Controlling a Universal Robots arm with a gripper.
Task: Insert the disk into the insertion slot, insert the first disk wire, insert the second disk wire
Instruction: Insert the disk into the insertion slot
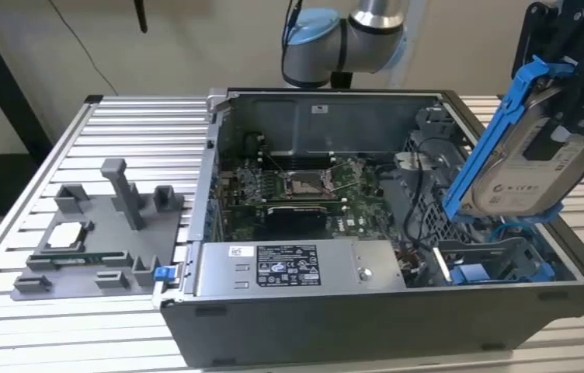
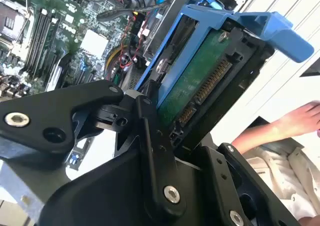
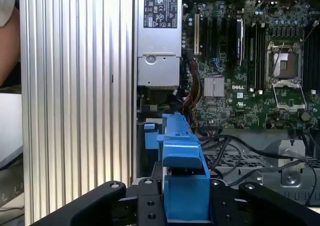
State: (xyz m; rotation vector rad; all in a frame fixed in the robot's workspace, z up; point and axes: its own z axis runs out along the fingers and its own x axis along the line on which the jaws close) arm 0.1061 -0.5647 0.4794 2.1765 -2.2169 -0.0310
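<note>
- Above the open case (image 1: 375, 330), toward the exterior view's right: holding the disk (image 1: 515, 167) aloft and steeply tilted, gripper (image 1: 567, 116) clamped on its blue carrier.
- Not yet seated in the insertion slot (image 1: 494, 268), apparently empty just below.
- Probably no disk wire plugged either, judging by the bare connector (image 2: 210, 83).

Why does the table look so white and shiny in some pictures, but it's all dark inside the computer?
In the first wrist view, light glares off the ribbed metal table, washing its ridges nearly white; in the second wrist view, the table behind the disk is washed out too; in the exterior view, the walls of the computer case shade the motherboard, so it looks dim.
</note>
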